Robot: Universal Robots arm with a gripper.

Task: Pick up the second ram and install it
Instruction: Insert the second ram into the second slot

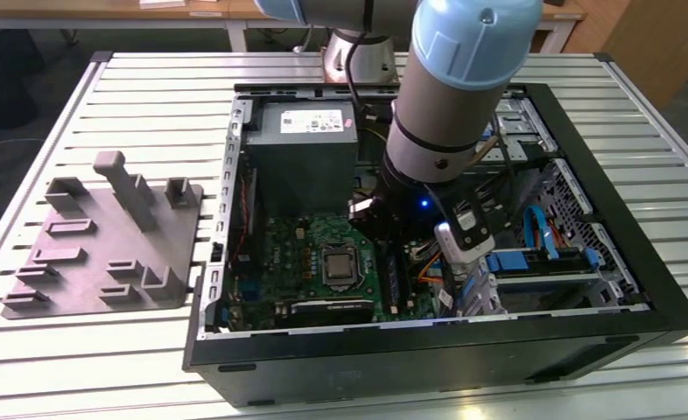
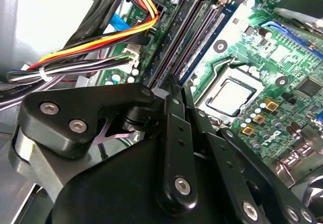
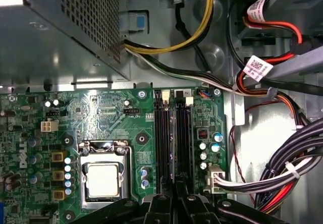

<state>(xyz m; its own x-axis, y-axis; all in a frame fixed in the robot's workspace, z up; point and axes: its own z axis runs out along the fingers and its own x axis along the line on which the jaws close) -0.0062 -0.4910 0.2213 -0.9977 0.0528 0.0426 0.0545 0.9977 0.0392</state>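
My gripper [image 3: 174, 198] hangs inside the open computer case [image 1: 438, 354], right over the black memory slots [image 3: 162, 143] of the green motherboard [image 3: 101, 113]. In both wrist views its two black fingers [image 2: 176, 133] stand pressed close together. Between them a thin dark strip, the second ram [image 3: 174, 148] seen edge-on, runs along the slots; its lower edge appears to sit in or just above a slot. In the exterior view the arm [image 1: 449, 122] reaches down into the case and hides part of the slots.
The grey fixture [image 1: 99, 254] lies on the slatted table at the exterior view's left, its tabs bare. The processor socket [image 3: 103, 181] sits beside the slots. Bundled cables [image 3: 282, 168] crowd the other side. A grey power supply [image 1: 303, 140] stands behind the board.
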